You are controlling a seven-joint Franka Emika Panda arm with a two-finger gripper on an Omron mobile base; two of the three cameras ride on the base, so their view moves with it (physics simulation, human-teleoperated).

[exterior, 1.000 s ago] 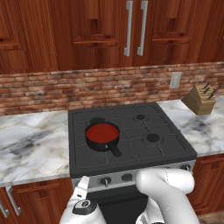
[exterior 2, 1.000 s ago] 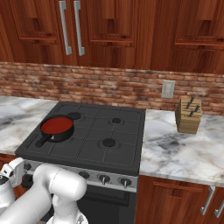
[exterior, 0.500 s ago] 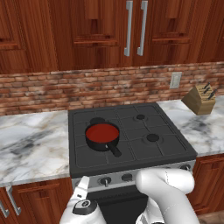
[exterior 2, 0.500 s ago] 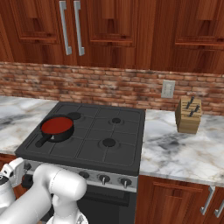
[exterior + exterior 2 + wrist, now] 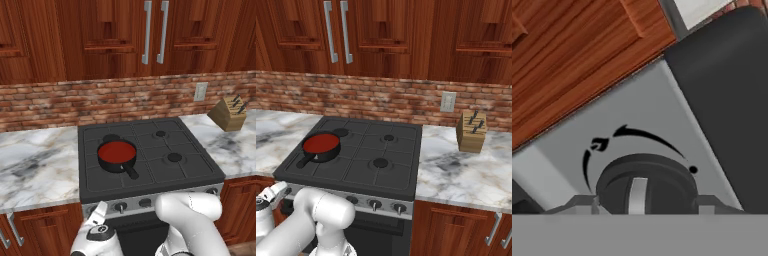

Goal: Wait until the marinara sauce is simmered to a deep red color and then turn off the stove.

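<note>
The gripper (image 5: 646, 202) sits directly in front of a dark round knob (image 5: 646, 186) on the silver front strip (image 5: 612, 125) of the stove (image 5: 150, 165); the two tips flank the knob on either side, so the jaws are spread about as wide as the knob, but whether the tips touch it cannot be told. The knob carries a pale pointer bar across its face, and black markings on the strip arc around its upper edge: a curved arrow, a small flame symbol and a dot. Beside the strip in the hand view lie the dark cooktop edge and a wooden cabinet front (image 5: 567, 55). In the left base view the gripper (image 5: 99, 214) is low at the left end of the knob row, with the white arm (image 5: 190, 220) folded in front of the range and covering part of the strip; two further knobs show between the hand and the arm. In the right base view the hand (image 5: 275, 192) is at the lower left corner of the range. The marinara sauce (image 5: 117, 151) is a flat deep red disc in a small black saucepan (image 5: 120, 164) on the front left burner, with the short handle pointing toward the front edge. The other three burners are bare. The marble countertop (image 5: 35, 165) runs along both sides of the stove. A wooden knife block (image 5: 472, 132) stands on the right-hand section, below a wall outlet (image 5: 447, 102) on the brick backsplash (image 5: 100, 102). Wooden upper cabinets with metal handles (image 5: 154, 32) hang above.
</note>
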